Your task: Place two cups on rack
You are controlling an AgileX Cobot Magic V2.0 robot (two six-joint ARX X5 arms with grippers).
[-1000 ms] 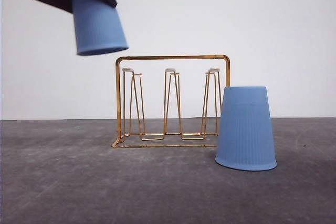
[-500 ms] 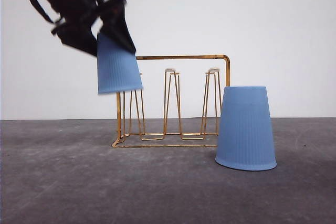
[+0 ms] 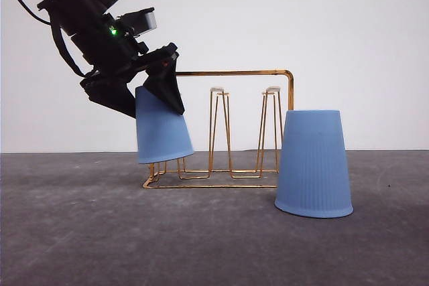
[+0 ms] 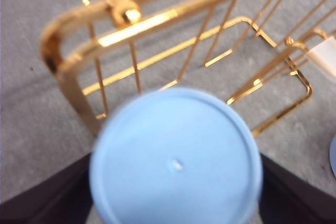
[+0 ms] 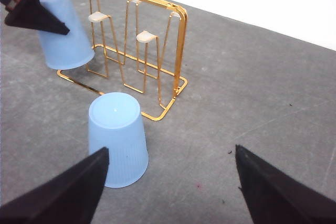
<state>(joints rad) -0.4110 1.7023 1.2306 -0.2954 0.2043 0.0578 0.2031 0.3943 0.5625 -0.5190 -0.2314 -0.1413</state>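
The left gripper (image 3: 157, 98) squeezes a blue cup (image 3: 161, 128) from both sides and holds it upside down and a bit tilted, over the left end of the gold wire rack (image 3: 231, 125), with its rim low down near the rack's base. The other blue cup (image 3: 314, 164) sits upside down on the grey table (image 3: 80, 232) just beside the right end of the rack, in front of it. The right gripper (image 5: 168, 182) hangs above the table near that cup with its jaws spread wide and nothing between them.
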